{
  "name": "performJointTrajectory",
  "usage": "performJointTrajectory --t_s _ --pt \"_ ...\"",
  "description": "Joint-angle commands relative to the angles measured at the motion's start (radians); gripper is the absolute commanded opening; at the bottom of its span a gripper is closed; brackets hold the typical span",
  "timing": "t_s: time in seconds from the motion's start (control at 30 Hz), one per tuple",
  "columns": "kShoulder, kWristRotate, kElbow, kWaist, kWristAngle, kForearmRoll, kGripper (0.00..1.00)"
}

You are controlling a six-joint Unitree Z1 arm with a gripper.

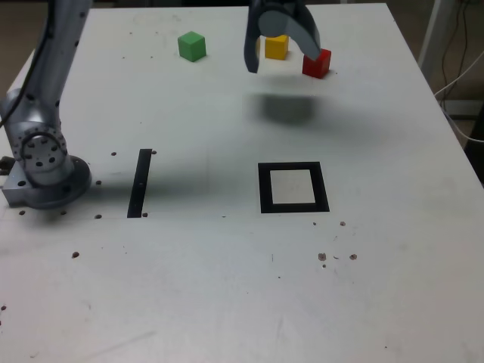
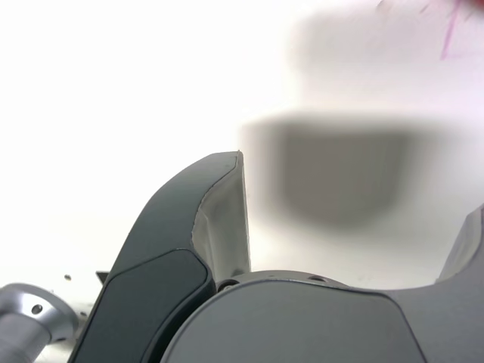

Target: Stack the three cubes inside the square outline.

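Gripper (image 1: pixel 281 54) was wide open on my feed, jaws spread about as far as they go, nothing between them and nothing gripped. It hung above the far end of the table (image 1: pixel 227 287), fingers pointing down, its blurry shadow (image 1: pixel 287 108) lying on the white surface just in front of it. From the exterior view the finger (image 1: pixel 308 39) on the right overlapped the red cube (image 1: pixel 317 63), but I couldn't tell if it actually touched or just sat in front of it. The yellow cube (image 1: pixel 276 47) showed in the gap between the fingers, partly covered up, so I only got its lower face. Red sat just beside yellow, on the exterior view's right of it. Green cube (image 1: pixel 192 45) stood on its own further to the exterior view's left, well clear of the gripper.

The square outline (image 1: pixel 294 187) was closer to the camera, well apart from all three cubes, with only its white centre inside it. A black strip (image 1: pixel 140 182) lay to the exterior view's left of it, near the arm base (image 1: pixel 44 170).

Wrist view was pretty useless: washed out white, one finger (image 2: pixel 219 219) in sharp view, the other cut off at the frame edge, and the same dark shadow (image 2: pixel 340 170) on the table. Only a bit of the red cube visible there, in the top right corner. The upper arm ran out of the exterior frame too.
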Motion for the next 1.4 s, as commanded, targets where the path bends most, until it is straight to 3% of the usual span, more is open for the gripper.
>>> performJointTrajectory --t_s 0.0,0.4,0.67,1.0,1.37 --pt "0.042 0.014 -0.056 0.012 0.007 0.017 0.99" --pt "0.268 0.116 -0.470 0.055 0.019 0.151 0.99" --pt "0.344 0.160 -0.633 0.073 0.028 0.192 0.99" --pt "0.376 0.191 -0.681 0.077 0.033 0.205 0.99" --pt "0.372 0.513 -0.671 0.077 0.005 0.200 0.98"
